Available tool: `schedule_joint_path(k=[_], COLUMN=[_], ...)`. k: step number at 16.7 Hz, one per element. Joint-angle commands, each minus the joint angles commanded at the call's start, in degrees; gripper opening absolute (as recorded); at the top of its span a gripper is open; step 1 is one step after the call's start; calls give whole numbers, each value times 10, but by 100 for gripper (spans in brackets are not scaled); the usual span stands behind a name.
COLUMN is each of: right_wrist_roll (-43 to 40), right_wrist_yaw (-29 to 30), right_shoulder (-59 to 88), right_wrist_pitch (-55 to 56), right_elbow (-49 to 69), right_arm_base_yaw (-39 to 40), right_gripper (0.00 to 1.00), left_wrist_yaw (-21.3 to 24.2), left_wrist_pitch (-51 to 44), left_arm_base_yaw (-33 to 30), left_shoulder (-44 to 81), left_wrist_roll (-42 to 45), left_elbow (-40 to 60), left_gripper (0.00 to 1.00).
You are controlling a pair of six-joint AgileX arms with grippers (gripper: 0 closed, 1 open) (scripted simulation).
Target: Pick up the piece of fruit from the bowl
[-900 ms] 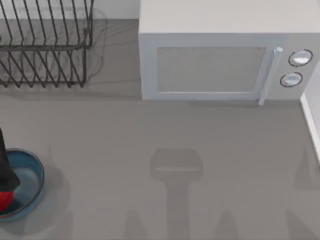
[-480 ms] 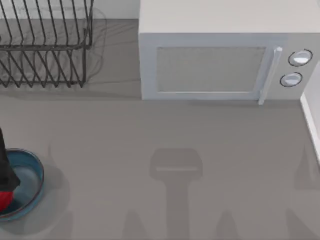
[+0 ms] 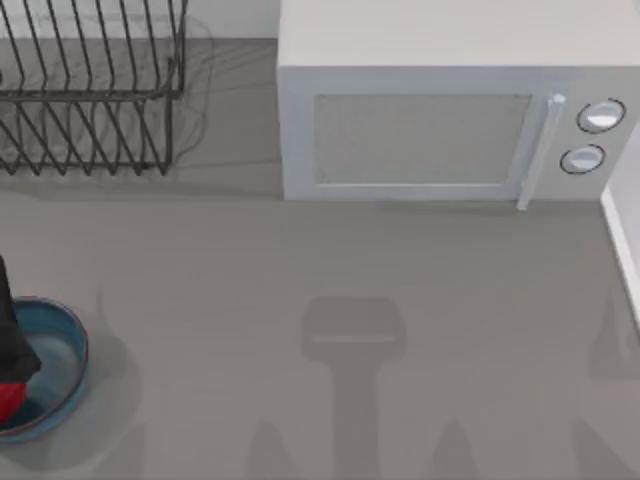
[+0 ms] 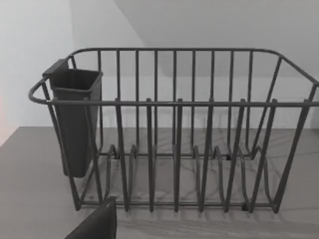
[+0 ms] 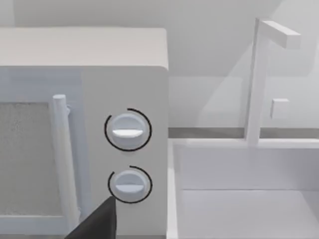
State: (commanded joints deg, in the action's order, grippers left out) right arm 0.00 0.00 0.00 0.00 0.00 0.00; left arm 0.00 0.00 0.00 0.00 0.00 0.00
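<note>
Top view is showing your left gripper [image 3: 10,372] at the bench's left edge, a dark shape reaching down over the shallow round blue bowl [image 3: 68,335]. The small glossy red fruit [image 3: 8,400] is sitting right under its tip, over the bowl's near side. You cannot tell whether the fingers are closing on it. By my reading, the lift clear of the bowl is remaining. Your right arm is idling, facing the white microwave [image 5: 79,99].
</note>
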Motion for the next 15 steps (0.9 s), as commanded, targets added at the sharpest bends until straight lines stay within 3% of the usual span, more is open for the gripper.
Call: schedule_joint_path(k=[10, 15], right_wrist_roll=[0, 0], right_wrist_yaw=[0, 0], right_shoulder=[0, 0], right_wrist_pitch=[0, 0], right_elbow=[0, 0], right_arm_base_yaw=[0, 0], right_gripper=[100, 100], left_wrist_yaw=[0, 0], left_wrist_pitch=[-7, -110], left_arm_base_yaw=[1, 15], left_shoulder=[7, 129], left_wrist_roll=[1, 17], left_elbow=[6, 101], left_gripper=[100, 100])
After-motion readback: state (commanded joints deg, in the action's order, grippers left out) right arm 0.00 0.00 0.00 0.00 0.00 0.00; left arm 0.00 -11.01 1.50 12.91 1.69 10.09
